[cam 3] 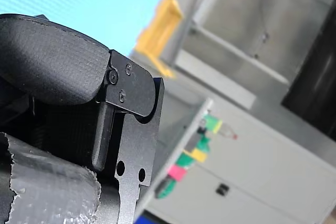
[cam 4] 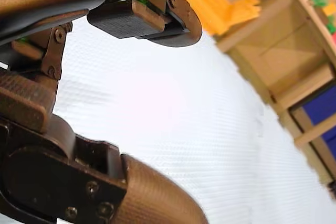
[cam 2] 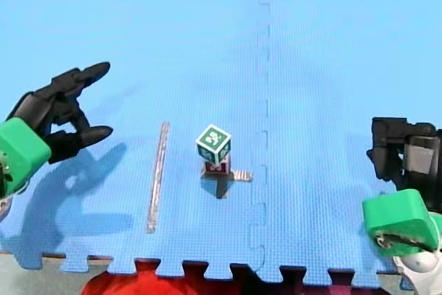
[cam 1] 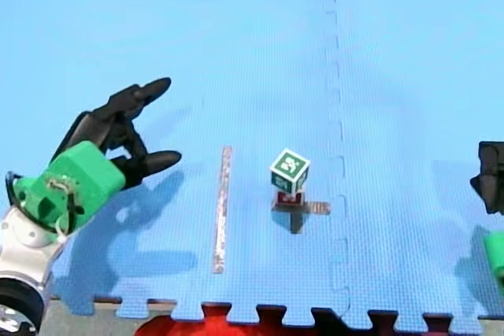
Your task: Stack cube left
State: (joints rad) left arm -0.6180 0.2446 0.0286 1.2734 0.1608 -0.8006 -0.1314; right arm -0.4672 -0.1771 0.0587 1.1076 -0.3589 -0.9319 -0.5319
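A green cube [cam 1: 290, 169] with a white symbol stands tilted on top of a red cube [cam 1: 288, 192] in the middle of the blue foam mat [cam 1: 260, 53]. My left hand [cam 1: 150, 123] hovers above the mat to the left of the stack, well apart from it, and holds nothing. My right hand [cam 2: 399, 151] is at the mat's right edge, far from the cubes, also with nothing in it. In the second wrist view, dark fingers [cam 4: 142, 17] hang over bare mat.
A thin grey strip [cam 1: 221, 208] lies on the mat between my left hand and the stack. A small patch of tape [cam 1: 316, 208] sits just right of the red cube. A jigsaw seam [cam 1: 339, 155] runs front to back right of the stack. Something red [cam 1: 177, 326] shows past the front edge.
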